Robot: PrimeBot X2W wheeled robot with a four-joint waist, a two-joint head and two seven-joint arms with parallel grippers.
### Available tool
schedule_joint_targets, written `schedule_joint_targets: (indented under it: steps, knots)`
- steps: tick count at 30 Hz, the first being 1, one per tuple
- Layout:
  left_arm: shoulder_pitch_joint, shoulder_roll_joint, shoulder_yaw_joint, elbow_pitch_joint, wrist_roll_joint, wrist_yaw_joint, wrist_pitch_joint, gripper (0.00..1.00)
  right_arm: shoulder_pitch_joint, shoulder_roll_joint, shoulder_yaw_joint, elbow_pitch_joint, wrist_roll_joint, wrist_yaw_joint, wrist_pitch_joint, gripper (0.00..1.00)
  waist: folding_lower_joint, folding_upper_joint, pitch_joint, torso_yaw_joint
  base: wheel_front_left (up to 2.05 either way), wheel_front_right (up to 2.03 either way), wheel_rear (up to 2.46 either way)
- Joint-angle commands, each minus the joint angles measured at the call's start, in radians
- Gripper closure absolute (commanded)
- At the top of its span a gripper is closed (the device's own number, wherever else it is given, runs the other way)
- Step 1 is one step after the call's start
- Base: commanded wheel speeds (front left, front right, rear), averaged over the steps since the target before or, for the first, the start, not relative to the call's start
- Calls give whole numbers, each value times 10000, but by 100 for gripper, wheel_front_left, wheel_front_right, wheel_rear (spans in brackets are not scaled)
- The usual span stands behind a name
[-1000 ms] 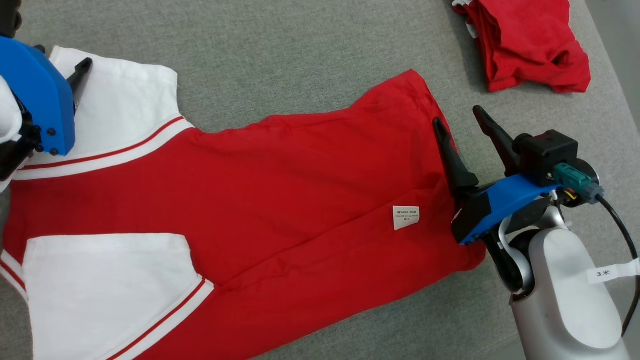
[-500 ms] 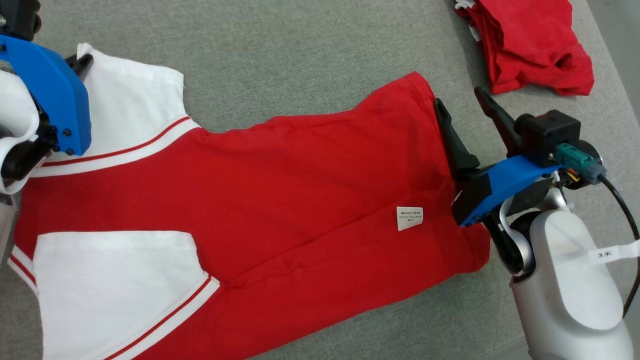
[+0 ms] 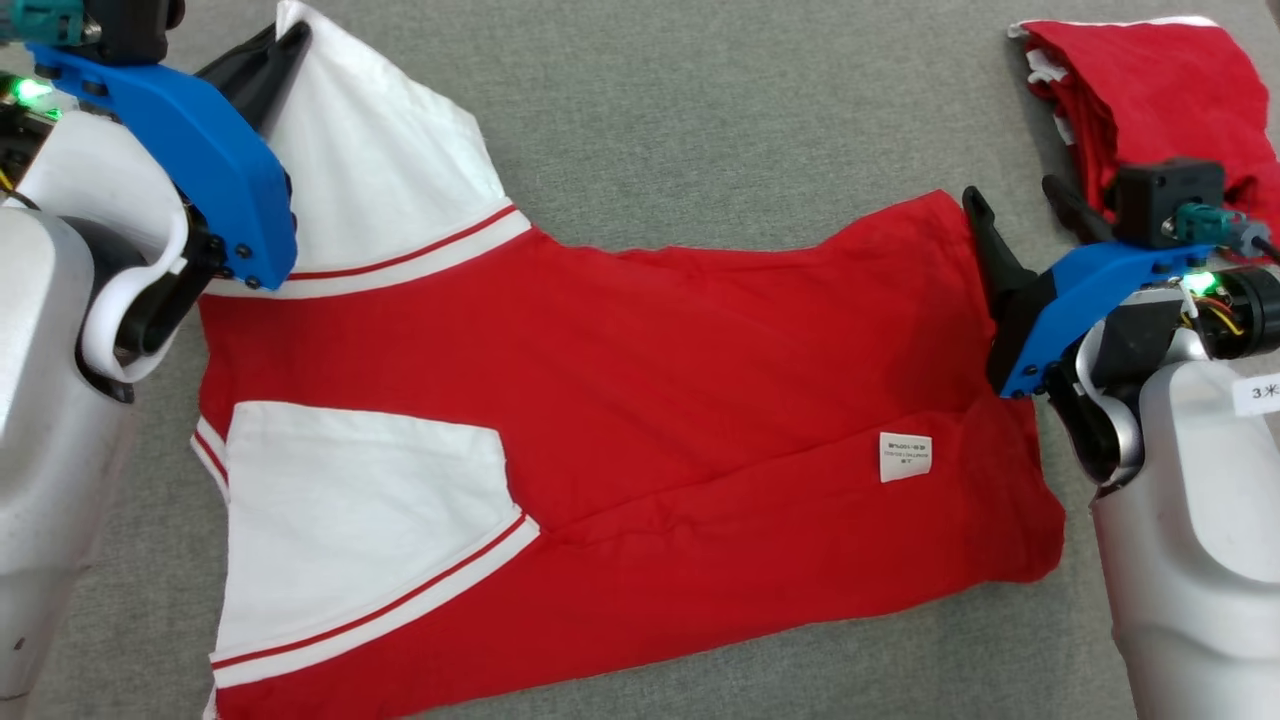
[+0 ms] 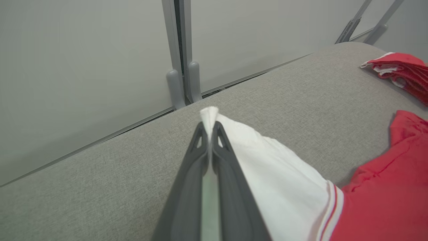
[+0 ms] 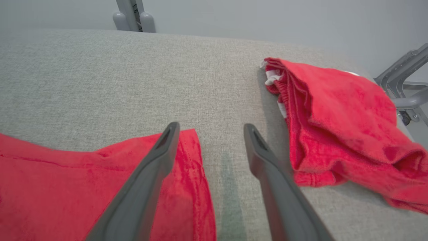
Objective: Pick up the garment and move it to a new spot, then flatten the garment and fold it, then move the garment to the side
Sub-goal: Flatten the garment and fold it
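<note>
**Head view: sleeve pinched on the left, wide open on the right**

Looking down on a red garment (image 3: pixel 700 400) with white sleeves, spread mostly flat across the middle of the grey padded bench (image 3: pixel 700 100). Sleeves toward the left, straight red edge toward the right. Can spot a small white care label (image 3: pixel 905 456) on the red cloth near that right end, plus a long crease (image 3: pixel 720 490) running across the lower half.

Got the left end effector (image 3: pixel 285 45) up at the top left, clamped tight on the far tip of the upper sleeve (image 3: pixel 390 190), with the white cloth drawn up into a peak. Same story in the left wrist view: both dark fingers (image 4: pixel 190 174) pressed together, thin strip of white nipped between, little tuft poking out past the tips. Behind there, just a pale wall (image 4: pixel 83 67) and a grey post (image 4: pixel 180 50) beyond the bench edge.

Lower sleeve (image 3: pixel 350 520) lying flat near the bottom left, red stripes along the cuff.

Over on the right: right end effector (image 3: pixel 1012 195) parked at the garment's far right corner, fingers spread wide apart, gripping nothing. From the right wrist view, one finger over the red corner, the other over bare grey bench just beside the edge. Can't tell whether either one actually touches down.

Also a second crumpled red bundle (image 3: pixel 1150 100) sitting at the far right of the bench, near the right end effector but apart from the garment, strip of bare bench between.
</note>
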Motion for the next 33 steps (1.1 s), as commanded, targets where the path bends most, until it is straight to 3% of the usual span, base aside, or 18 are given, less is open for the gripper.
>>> schedule_joint_targets:
  steps: [1,6,7,8,10,11,12,23,28,33]
  knots:
    - [67,-33,-91,-128,-56,-65,-180,100,-286,-78,-88,272,160,1,187,0,1,0,41,180,0,0,0]
    - [212,-163,-359,-495,-178,-47,-614,100,-868,-263,-39,1398,519,1,990,0,1,0,137,598,0,0,0]
    - [249,-167,-402,-521,-191,-48,-649,100,-934,-309,18,1581,581,1,1155,10,1,0,145,638,0,0,0]
    - [288,-170,-438,-530,-206,-48,-702,100,-993,-355,111,1713,635,1,1265,43,1,0,147,674,0,0,0]
    - [333,-164,-478,-524,-227,-49,-789,100,-1089,-405,187,1913,748,1,1384,64,1,0,124,724,0,0,0]
    - [339,-147,-477,-511,-234,-49,-835,100,-1099,-424,181,1980,824,1,1360,79,1,0,102,744,0,0,0]
    - [346,-123,-475,-489,-241,-49,-906,100,-1125,-433,193,1986,883,1,1223,100,1,0,71,762,0,0,0]
    - [1051,-116,-221,-330,-433,42,-1973,100,-825,-449,-92,1928,738,1,-618,100,1,0,-943,959,0,0,0]
    - [2427,-64,-233,-1094,-630,181,-2650,100,312,-420,-132,1346,959,1,-1258,100,1,0,-1677,1168,0,0,0]
    - [4342,60,-299,-2134,-759,614,-3310,100,1980,-321,-439,372,1123,1,-1601,100,1,0,-2290,1346,0,0,0]
